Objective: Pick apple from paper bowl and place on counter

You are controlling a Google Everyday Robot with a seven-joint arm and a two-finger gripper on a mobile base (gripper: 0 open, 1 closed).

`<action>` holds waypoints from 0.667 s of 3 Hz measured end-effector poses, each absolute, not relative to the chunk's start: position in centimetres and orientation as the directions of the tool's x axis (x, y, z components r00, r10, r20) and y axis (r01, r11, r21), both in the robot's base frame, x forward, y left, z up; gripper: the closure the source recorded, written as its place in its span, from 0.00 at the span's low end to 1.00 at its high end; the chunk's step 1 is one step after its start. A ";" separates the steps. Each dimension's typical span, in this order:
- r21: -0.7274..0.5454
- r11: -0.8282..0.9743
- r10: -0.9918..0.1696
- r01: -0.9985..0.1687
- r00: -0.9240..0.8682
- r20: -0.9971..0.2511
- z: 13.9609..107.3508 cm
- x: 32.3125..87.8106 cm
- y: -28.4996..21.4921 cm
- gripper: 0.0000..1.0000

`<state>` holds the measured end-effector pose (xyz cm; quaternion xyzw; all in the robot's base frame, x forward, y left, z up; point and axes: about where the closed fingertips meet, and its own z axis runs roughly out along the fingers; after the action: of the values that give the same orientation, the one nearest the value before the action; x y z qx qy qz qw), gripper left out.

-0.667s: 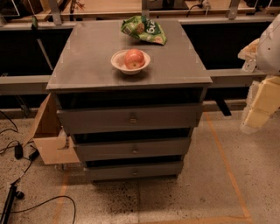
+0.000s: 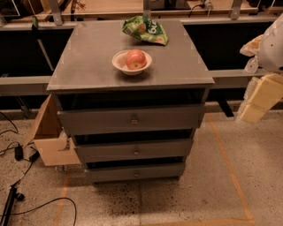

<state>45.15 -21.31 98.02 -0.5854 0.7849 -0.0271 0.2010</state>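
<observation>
Arm [image 2: 273, 44] is seen at the right edge of the view, white upper casing above, cream-coloured blocks below. It is held off to the right of the surface [image 2: 88, 62], beyond its right edge and well apart from everything on it. Pincer [image 2: 258, 102] is taken to be the cream lower part, hanging out over the floor [image 2: 199, 194] above the level of the grey surface. It is open, and nothing is seen to be held in it.

Apple [image 2: 135, 59], red with yellowish patches, is found sitting in the paper bowl [image 2: 119, 64]. The bowl is placed near the middle of the grey surface, a little toward the front. A green snack bag [image 2: 145, 30] is laid behind the bowl near the back edge, apart from it. Nothing is placed between the arm and the bowl.

Counted: one apple, one bowl, one snack bag. Three grey drawers [image 2: 132, 119] are stacked beneath the surface. One open cardboard box [image 2: 48, 137] is set against the left side. Black cables [image 2: 44, 206] and orange tape lines [image 2: 225, 167] are noted on the floor. A wooden bench [image 2: 110, 6] is seen behind.
</observation>
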 end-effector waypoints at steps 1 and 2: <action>-0.310 0.387 -0.862 -0.868 -0.222 -0.456 99.0 50.0 -20.5 0.00; -0.302 0.460 -0.726 -0.835 -0.159 -0.669 100.5 57.4 -18.7 0.00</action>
<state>57.35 -18.68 100.47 -0.5149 0.7580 0.0690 0.3945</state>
